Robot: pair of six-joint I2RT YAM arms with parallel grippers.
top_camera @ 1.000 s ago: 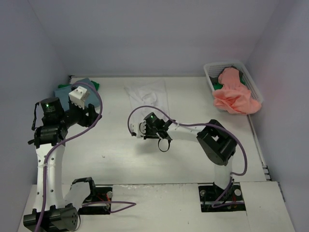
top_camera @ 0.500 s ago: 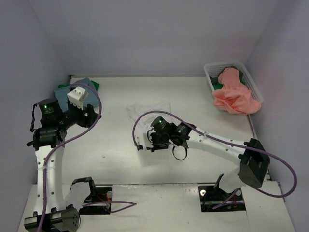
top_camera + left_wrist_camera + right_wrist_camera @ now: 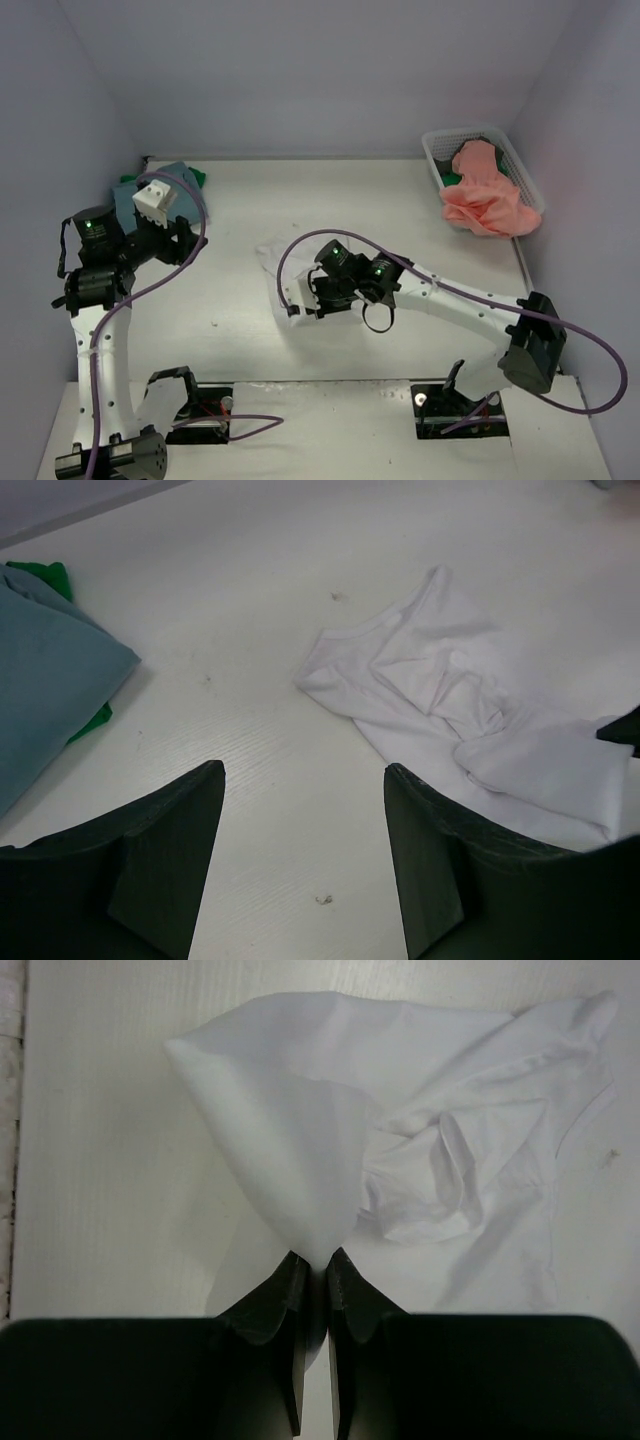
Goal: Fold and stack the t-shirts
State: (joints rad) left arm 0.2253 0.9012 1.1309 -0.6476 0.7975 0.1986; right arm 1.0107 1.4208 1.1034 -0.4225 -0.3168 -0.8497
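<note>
A white t-shirt [image 3: 350, 1110] lies crumpled on the table's middle [image 3: 272, 262], one edge lifted into a cone. My right gripper [image 3: 316, 1257] is shut on that edge and reaches in low from the right [image 3: 298, 300]. At the far left lies a folded teal t-shirt [image 3: 150, 180] with a green t-shirt [image 3: 196, 175] under it. My left gripper [image 3: 303, 772] stands open above bare table between the teal t-shirt [image 3: 50, 680] and the white one [image 3: 450, 700], holding nothing; from above it [image 3: 185, 238] sits beside the teal pile.
A white mesh basket [image 3: 436, 150] stands at the back right, with a salmon pink t-shirt [image 3: 490, 200] spilling over its front and a bit of green cloth [image 3: 450, 180] inside. Purple cables loop over both arms. Walls close in on the left, back and right.
The right arm has risen and dragged the white t-shirt from the back middle toward the near side, bunching it up. The left arm has barely shifted.
</note>
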